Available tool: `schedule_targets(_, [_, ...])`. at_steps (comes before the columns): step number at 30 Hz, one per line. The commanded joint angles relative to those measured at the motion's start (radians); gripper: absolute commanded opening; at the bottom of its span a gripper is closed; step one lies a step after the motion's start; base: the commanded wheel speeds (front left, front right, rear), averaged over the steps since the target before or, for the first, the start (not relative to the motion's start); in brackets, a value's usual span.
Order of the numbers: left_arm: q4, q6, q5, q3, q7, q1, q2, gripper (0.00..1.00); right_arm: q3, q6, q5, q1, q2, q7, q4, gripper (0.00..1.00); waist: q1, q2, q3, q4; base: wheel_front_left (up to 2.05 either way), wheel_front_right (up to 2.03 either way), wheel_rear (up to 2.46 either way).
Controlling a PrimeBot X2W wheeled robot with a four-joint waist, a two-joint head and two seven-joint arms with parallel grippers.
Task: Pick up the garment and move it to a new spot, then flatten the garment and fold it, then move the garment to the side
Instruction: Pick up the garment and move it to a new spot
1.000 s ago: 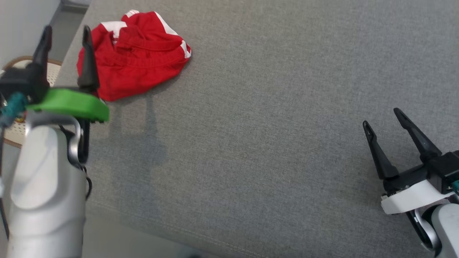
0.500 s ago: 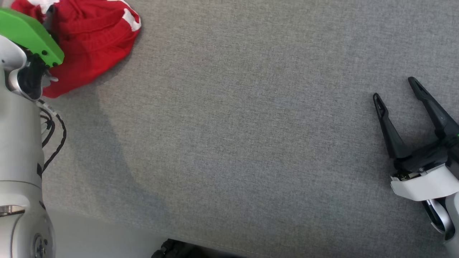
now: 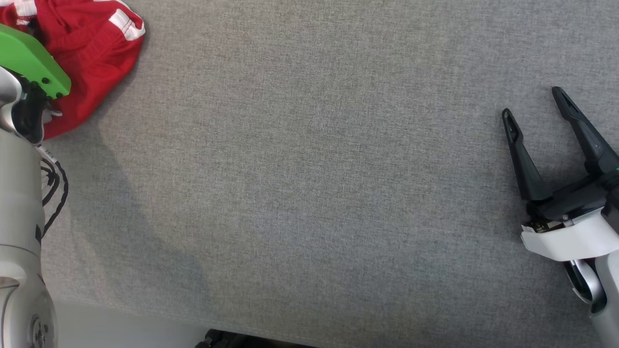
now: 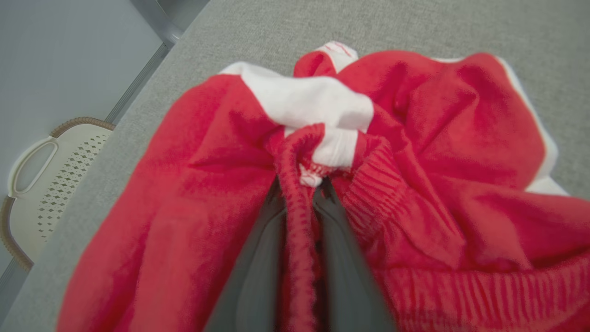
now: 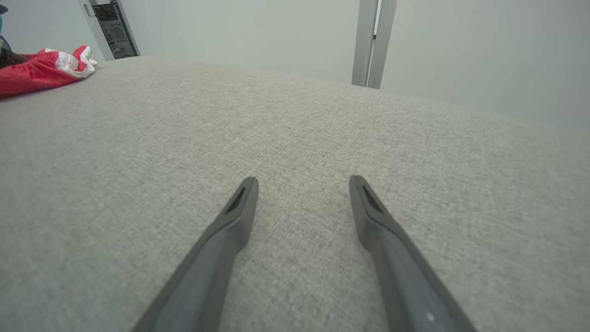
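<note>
right gripper [image 3: 532,102]: standing wide apart at the near right, holding nothing; dark fingers [image 5: 230,240] pointing away over bare grey fabric, touching it or hanging just above, cannot tell which.
left arm [image 3: 19,203]: reaching up the near left edge; silver forearm showing a black cable [image 3: 55,193] looping beside it, green plate [image 3: 29,58] at the wrist covering part of the red cloth.
left gripper [image 4: 300,186]: pinching narrow on a ribbed red hem of the garment, the fold running down between the two fingers [image 4: 258,263], the fingertips sinking into bunched cloth.
garment [image 3: 92,43]: lying crumpled near the far left corner of the bench, red with white bands; in the left wrist view bunching around the gripper, with a white panel [image 4: 309,101] sitting just beyond the fingertips; in the right wrist view showing small at the far left, well apart from the right gripper.
bench [image 3: 314,169]: stretching grey and woven between the two arms.
basket [image 4: 50,170]: sitting beyond the bench's left edge and lower down, pale, perforated, with a cut-out handle and a brown woven rim.
background: pale wall rising past the far edge, with an upright post [image 5: 371,44] and a dark box-like unit [image 5: 115,30] standing against it.
</note>
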Motion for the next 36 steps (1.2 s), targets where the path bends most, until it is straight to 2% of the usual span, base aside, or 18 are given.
schedule_targets(1, [-0.006, -0.006, -0.004, -0.006, -0.037, 0.022, 0.008, 0.0, 0.01, -0.004, -0.001, 0.023, 0.004, 0.019, 0.072, 1.0, 0.0, 0.0, -0.019, -0.005, 0.0, 0.0, 0.0])
schedule_targets(5, [-0.066, -0.007, -0.022, -0.046, -0.165, 0.031, 0.012, 0.0, 0.031, -0.003, 0.006, 0.007, 0.032, 0.018, 0.082, 1.0, 0.0, 0.0, -0.065, -0.017, 0.0, 0.0, 0.0])
schedule_targets(8, [-0.13, -0.005, -0.043, -0.106, -0.228, 0.062, 0.037, 0.0, 0.046, -0.002, 0.011, -0.01, 0.059, 0.013, 0.088, 1.0, 0.0, 0.0, -0.118, -0.037, 0.0, 0.0, 0.0])
schedule_targets(15, [-0.356, -0.006, -0.11, -0.291, -0.287, 0.138, 0.124, 0.0, 0.063, -0.003, 0.023, -0.023, 0.135, 0.011, 0.111, 1.0, 0.0, 0.0, -0.251, -0.122, 0.0, 0.0, 0.0])
schedule_targets(20, [-0.559, -0.005, -0.156, -0.408, -0.263, 0.191, 0.19, 0.0, 0.059, -0.003, 0.03, -0.006, 0.185, 0.011, 0.125, 1.0, 0.0, 0.0, -0.326, -0.205, 0.0, 0.0, 0.0])
schedule_targets(25, [-0.755, -0.005, -0.185, -0.485, -0.197, 0.24, 0.258, 0.0, 0.058, -0.003, 0.03, 0.014, 0.228, 0.011, 0.131, 1.0, 0.0, 0.0, -0.382, -0.304, 0.0, 0.0, 0.0])
schedule_targets(32, [-0.955, -0.005, -0.212, -0.563, -0.094, 0.308, 0.294, 0.0, 0.044, -0.003, 0.031, 0.034, 0.267, 0.011, 0.127, 1.0, 0.0, 0.0, -0.422, -0.436, 0.0, 0.0, 0.0])
schedule_targets(36, [-1.041, -0.005, -0.22, -0.643, -0.039, 0.335, 0.303, 0.0, 0.038, -0.003, 0.03, 0.038, 0.282, 0.011, 0.123, 1.0, 0.0, 0.0, -0.424, -0.496, 0.0, 0.0, 0.0])
